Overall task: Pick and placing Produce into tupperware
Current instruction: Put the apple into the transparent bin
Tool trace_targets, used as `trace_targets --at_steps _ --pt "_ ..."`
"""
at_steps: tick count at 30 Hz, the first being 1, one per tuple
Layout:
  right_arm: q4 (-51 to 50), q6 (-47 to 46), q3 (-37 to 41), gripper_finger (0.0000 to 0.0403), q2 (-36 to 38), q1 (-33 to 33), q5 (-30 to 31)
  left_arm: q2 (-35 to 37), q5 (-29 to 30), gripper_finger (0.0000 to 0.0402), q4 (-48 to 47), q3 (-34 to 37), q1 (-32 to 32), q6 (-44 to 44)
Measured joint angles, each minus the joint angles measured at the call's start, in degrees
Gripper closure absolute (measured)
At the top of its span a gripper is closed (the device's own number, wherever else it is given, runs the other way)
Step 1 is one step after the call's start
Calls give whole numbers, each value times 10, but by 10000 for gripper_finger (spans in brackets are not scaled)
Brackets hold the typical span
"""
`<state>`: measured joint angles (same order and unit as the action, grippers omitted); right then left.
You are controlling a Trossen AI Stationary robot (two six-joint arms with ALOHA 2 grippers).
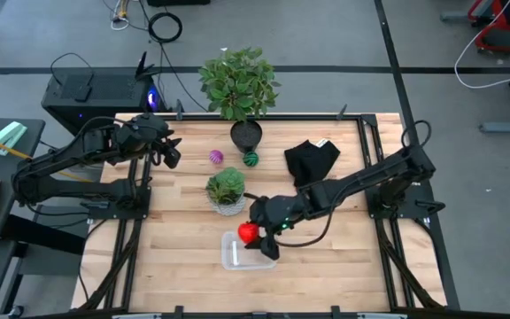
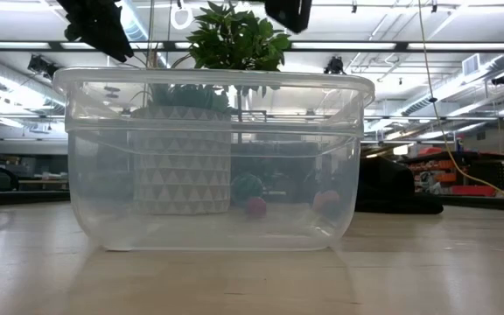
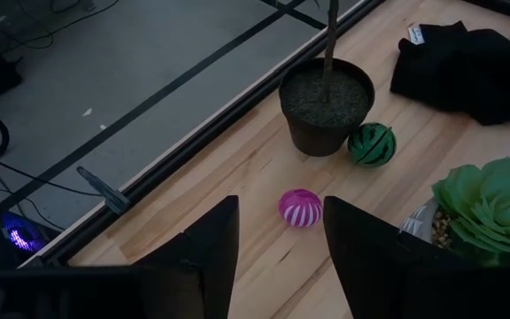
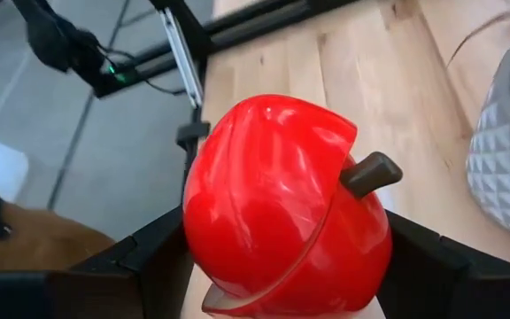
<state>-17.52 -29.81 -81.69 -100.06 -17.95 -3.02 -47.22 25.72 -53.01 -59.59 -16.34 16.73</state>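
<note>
High view straight down; low view table-level, close behind tupperware [image 2: 213, 162]; wrist views oblique, near.

Wood table [image 1: 175, 257]: tub [image 1: 237, 253], two pots, two balls (striped), cloth [image 1: 312, 160].

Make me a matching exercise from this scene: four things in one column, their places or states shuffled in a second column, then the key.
Things
1. shiny red toy apple with a brown stem
2. purple striped toy ball
3. green striped toy ball
4. crumpled black cloth

Places or states
A. lying on the wood just ahead of the open left tool
B. heaped on the table's far right part
C. clamped in the right tool above the clear plastic tub
D. resting beside the dark round plant pot

Pairs: 1-C, 2-A, 3-D, 4-B
</note>
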Motion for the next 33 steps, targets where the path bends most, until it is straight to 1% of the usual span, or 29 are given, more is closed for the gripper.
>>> trace_targets --at_steps 6,12,15,20,25,33 --pt "-9 7 0 115 -41 -13 0 0 0 224 0 0 0 6" --pt "-26 13 0 114 -84 -26 0 0 0 229 0 0 1 6" --pt "-27 32 0 114 -102 -32 18 0 0 227 0 0 1 6" --pt "-35 89 0 116 -116 -33 71 0 0 224 0 0 1 6" --pt "-60 179 0 114 -117 -32 139 0 0 228 0 0 1 1" --pt "-72 276 0 116 -117 -44 142 0 0 225 -1 0 1 -14"
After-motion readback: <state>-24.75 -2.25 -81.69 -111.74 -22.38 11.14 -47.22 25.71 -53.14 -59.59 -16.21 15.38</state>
